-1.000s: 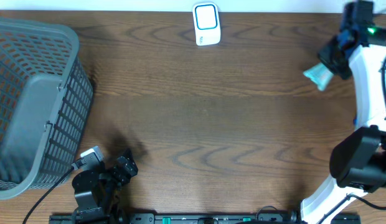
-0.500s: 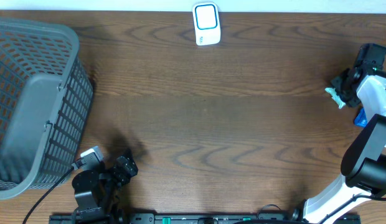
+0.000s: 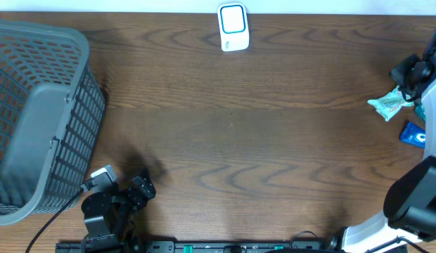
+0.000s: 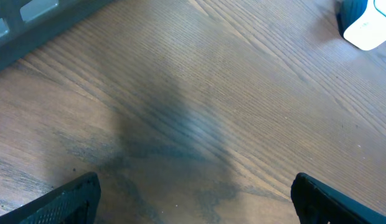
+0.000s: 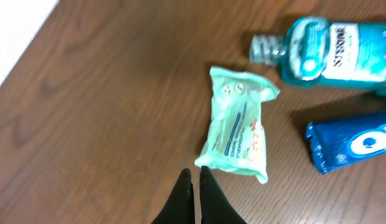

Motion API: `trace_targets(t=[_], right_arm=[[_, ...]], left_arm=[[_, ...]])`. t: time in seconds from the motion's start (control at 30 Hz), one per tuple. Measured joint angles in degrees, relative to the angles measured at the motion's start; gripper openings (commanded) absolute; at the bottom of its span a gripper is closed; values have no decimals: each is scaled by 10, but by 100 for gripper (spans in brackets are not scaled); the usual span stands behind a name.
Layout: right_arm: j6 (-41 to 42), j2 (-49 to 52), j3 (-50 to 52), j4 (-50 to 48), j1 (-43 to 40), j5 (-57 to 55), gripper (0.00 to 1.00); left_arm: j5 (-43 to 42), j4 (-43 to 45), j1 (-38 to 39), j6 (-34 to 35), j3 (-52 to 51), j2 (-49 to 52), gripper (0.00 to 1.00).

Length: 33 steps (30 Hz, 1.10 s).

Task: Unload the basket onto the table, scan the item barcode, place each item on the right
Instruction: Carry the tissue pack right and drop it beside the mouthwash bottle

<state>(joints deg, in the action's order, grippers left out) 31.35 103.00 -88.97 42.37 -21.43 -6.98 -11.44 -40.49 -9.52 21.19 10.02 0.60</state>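
wipes pack (image 5: 238, 121) – mint green | bottle (image 5: 330, 50) – teal | table (image 3: 232, 140) brown woodgrain

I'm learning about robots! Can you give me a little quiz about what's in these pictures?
1. Fill in the gap: the grey basket stands on the robot's ___ side of the table.
2. True or false: the right gripper has its jaws wide open.
3. Pick one: the green packet lies A) in the basket, B) on the table, C) under the basket.

Key: 1. left. 2. False, they are shut. 3. B.
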Motion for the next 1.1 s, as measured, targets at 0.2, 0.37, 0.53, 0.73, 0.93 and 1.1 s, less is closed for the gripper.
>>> trace_targets(t=[0.2, 0.37, 0.53, 0.73, 0.93, 1.1], right_arm=[[0, 59, 3, -14, 0, -14, 1], [0, 149, 7, -29, 0, -34, 1], [3, 198, 5, -30, 2, -49, 1], [5, 199, -1, -17, 2, -47, 1], [9, 167, -21, 64, 0, -5, 49], [-1, 39, -54, 108, 0, 43, 99]], left_arm=[[0, 0, 0, 0, 0, 0, 98], [0, 0, 0, 0, 0, 0, 98], [0, 0, 0, 0, 0, 0, 98], [0, 0, 0, 0, 0, 0, 98], [0, 0, 0, 0, 0, 0, 98], [0, 0, 0, 0, 0, 0, 98]])
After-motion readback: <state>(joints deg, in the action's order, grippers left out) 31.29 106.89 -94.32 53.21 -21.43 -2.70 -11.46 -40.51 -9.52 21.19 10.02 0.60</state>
